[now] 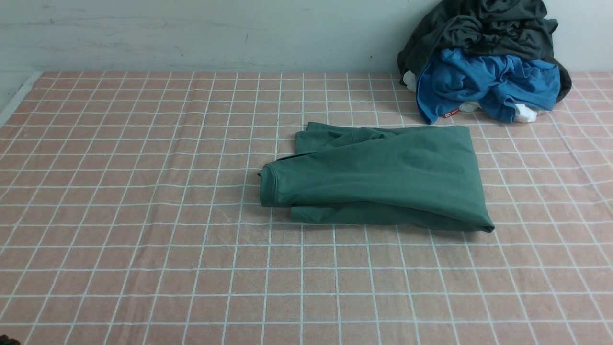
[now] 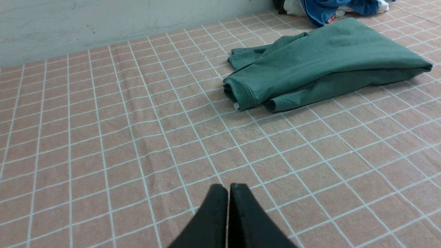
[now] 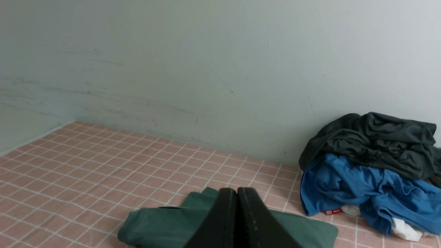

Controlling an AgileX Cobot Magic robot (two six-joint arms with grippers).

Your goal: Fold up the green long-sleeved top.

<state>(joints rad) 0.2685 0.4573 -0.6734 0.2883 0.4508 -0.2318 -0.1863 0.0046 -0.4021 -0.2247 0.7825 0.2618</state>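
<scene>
The green top (image 1: pixel 383 175) lies folded in a compact bundle near the clothes pile (image 1: pixel 483 62), both my grippers (image 2: pixel 228 187) (image 3: pixel 237 191) clenched empty, folding apparently finished.

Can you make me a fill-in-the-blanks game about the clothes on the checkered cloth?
1. The green top lies ____ on the checkered cloth.
2. In the pile by the wall, the dark grey garment sits on top of the ____ one.
3. Both the left gripper and the right gripper are ____.

Missing words: folded; blue; shut
</scene>
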